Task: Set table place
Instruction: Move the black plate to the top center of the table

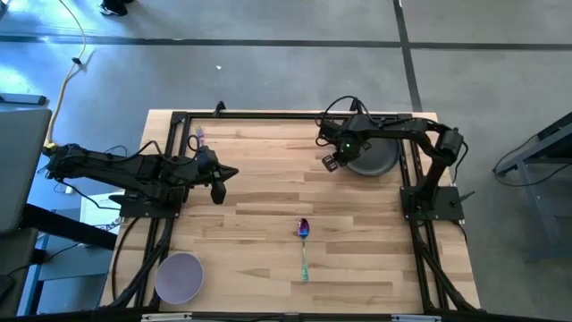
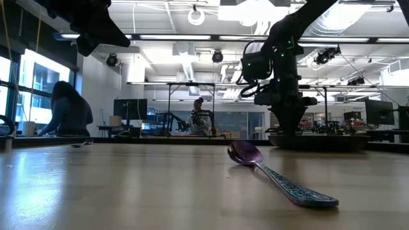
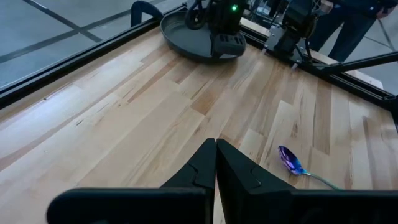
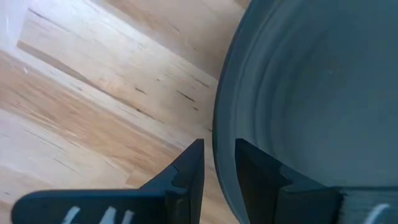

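Your right gripper (image 1: 332, 162) sits at the far right part of the table (image 1: 268, 192), right at the near-left rim of the dark grey plate (image 1: 375, 161). In the right wrist view the two fingers (image 4: 186, 168) straddle the plate's (image 4: 311, 93) rim, one outside on the wood, one over the inside, with a narrow gap between them. They are not yet pinched on the rim, so you are not yet grasping the plate. The plate lies flat by the far right corner of the frame (image 1: 268, 117).

Your left gripper (image 1: 229, 173) hangs over the left-middle of the table, pointing toward the right side. In the left wrist view its fingers (image 3: 214, 163) are pressed together, clenched on nothing.

The spoon (image 1: 304, 246) lies flat near the table's centre, toward the near edge, purple head pointing to the far side, teal handle toward the near side. It's well apart from both grippers. In the low view the spoon (image 2: 275, 174) rests on the wood in front of the plate (image 2: 319, 142), bowl side up.

The lavender bowl (image 1: 180, 276) stands at the near left corner, partly over the frame rail. A small purple-handled fork (image 1: 199, 137) lies at the far left, near the frame, just beyond your left arm.

People (image 2: 67, 108) sit at desks in the room behind the table.
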